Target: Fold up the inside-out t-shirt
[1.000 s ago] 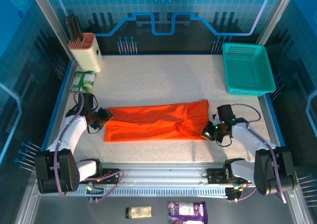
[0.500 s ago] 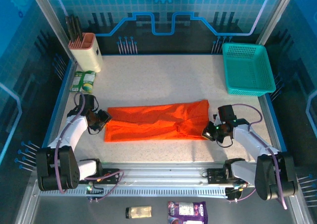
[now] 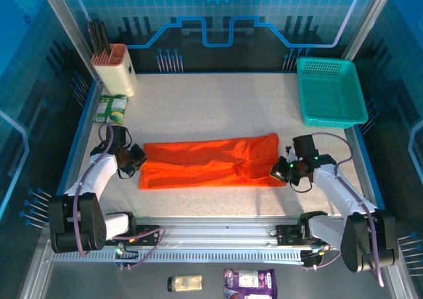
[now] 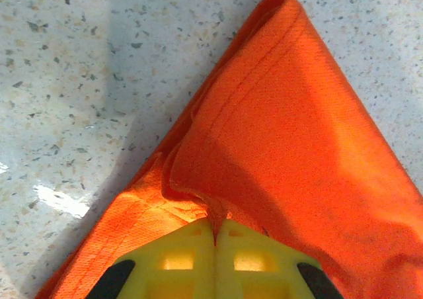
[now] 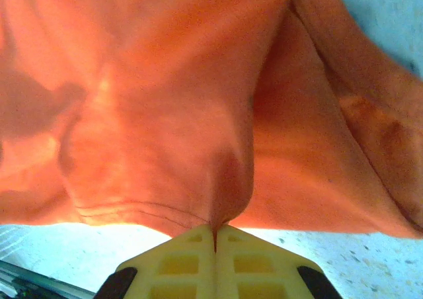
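My left claw (image 4: 215, 229) and right claw (image 5: 215, 231) each pinch closed on one end of the orange t-shirt (image 3: 205, 161), a long band across mid-frame on the desk (image 3: 218, 107). I should lift both ends evenly, cloth taut.

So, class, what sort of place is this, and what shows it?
Probably a robot lab work cell: a metal frame with blue panels encloses the table, holding props: teal basket, knife holder.

My top camera looked down from high up at the whole table (image 3: 211, 100). Both wrist cameras looked very close at the shirt (image 3: 205, 161) ends, which the top one saw too.
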You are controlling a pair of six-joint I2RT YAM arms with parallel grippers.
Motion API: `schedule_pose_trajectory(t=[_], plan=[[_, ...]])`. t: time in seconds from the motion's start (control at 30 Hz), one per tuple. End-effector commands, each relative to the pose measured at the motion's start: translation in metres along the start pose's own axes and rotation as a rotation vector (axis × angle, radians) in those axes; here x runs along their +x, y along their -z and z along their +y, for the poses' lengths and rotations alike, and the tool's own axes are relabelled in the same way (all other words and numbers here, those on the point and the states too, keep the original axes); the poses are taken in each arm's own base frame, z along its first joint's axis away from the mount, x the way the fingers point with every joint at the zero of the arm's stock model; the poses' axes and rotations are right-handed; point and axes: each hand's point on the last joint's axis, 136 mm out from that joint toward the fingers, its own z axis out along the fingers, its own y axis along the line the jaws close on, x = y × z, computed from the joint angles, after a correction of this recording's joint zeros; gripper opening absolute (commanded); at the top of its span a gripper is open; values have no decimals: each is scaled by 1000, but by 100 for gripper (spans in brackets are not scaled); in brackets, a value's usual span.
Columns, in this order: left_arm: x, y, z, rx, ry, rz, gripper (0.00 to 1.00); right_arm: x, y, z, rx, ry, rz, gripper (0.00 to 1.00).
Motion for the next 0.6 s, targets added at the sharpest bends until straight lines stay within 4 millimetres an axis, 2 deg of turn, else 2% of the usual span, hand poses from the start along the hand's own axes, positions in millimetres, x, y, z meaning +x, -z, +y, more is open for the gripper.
schedule_pose_trajectory(t=[0.0, 0.17, 0.27, 0.57], plan=[[-22, 13, -30, 79, -30, -41, 0, -33, 23, 22, -26, 43, -94, 0], [-50, 20, -58, 107, -72, -77, 0, -80, 30, 49, -64, 68, -141, 0], [-69, 20, -78, 126, -96, -84, 0, -117, 35, 72, -105, 89, -187, 0], [-114, -8, -117, 123, -141, -44, 0, -209, 15, 112, -161, 119, -228, 0]])
